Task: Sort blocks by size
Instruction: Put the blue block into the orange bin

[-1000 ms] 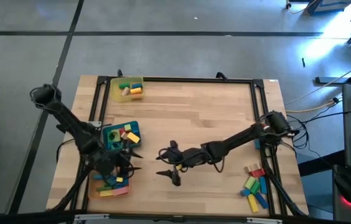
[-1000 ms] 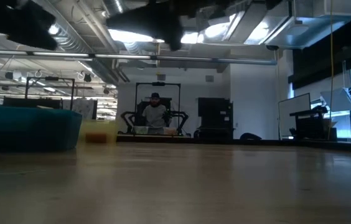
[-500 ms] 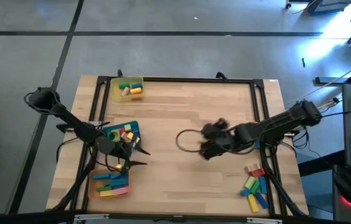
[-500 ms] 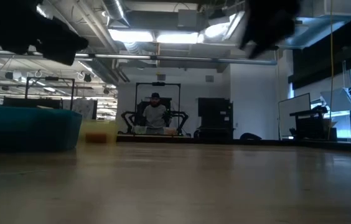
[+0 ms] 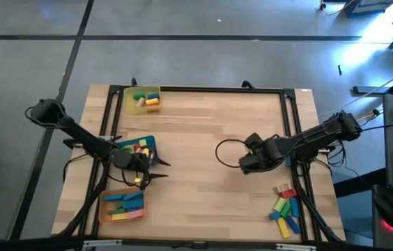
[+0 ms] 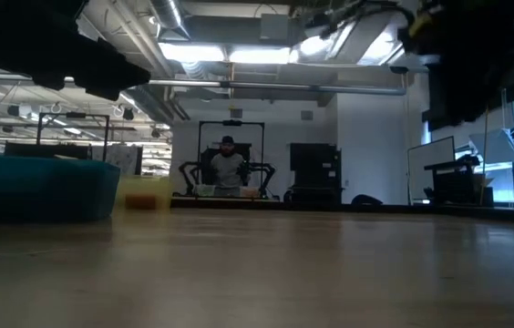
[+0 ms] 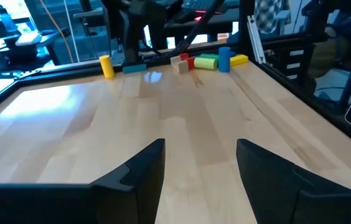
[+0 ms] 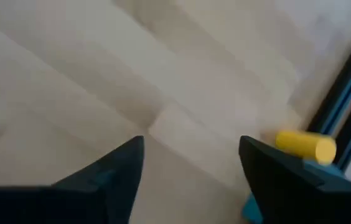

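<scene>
High view: loose blocks [image 5: 285, 208] heaped near the right table edge, more in the yellow tray [image 5: 143, 100], blue tray [image 5: 138, 148] and orange tray [image 5: 122, 206]. Left gripper [image 5: 156, 169] beside the blue tray, right gripper [image 5: 247, 162] mid-table.

Low view: dark arm shapes overhead, yellow block visible at the right edge.

Left wrist view: fingers [image 7: 139, 176] apart, holding nothing.

Right wrist view: fingers [image 8: 114, 173] spread, empty; yellow cylinder [image 8: 305, 147] near the frame. Probably light, rigid, smooth; best pinched across flat sides, cylinders likely to roll.
</scene>
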Motion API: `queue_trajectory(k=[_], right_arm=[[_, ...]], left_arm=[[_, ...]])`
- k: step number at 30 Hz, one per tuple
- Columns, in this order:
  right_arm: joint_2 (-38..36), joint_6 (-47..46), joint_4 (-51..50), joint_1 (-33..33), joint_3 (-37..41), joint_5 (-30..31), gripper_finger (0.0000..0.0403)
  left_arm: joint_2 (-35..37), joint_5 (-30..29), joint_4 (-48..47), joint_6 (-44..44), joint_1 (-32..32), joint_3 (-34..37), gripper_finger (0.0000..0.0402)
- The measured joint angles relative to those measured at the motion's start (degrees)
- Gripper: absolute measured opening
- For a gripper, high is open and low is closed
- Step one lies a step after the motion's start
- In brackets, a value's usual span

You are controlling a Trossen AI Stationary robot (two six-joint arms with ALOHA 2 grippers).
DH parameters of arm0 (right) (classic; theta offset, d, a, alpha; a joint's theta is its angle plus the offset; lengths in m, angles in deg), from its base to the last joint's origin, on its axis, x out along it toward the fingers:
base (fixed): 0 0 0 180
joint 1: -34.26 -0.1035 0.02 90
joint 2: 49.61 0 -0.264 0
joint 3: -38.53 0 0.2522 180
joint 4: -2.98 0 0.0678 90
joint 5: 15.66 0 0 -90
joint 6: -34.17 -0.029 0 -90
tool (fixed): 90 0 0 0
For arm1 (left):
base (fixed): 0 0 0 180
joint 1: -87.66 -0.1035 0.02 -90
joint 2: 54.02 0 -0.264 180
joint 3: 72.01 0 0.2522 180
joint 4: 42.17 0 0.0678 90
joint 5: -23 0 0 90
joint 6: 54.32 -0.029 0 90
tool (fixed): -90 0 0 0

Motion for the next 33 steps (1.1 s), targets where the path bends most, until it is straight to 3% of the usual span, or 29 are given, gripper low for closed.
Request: queue_trajectory(k=[9,15,33], right_arm=[[0.00,7.40,-0.43,10.64,7.21,-17.04,0.0109],[0.00,10.69,1.68,17.50,13.31,-21.09,0.0011],[14.92,22.49,-5.24,21.02,17.85,-22.35,0.0004]], left_arm=[[0.00,0.00,-0.04,1.42,0.04,0.00,0.0182],[0.00,0.00,-0.43,1.72,0.04,0.00,0.0182],[0.00,0.00,-1.31,1.58,0.04,0.00,0.0182]])
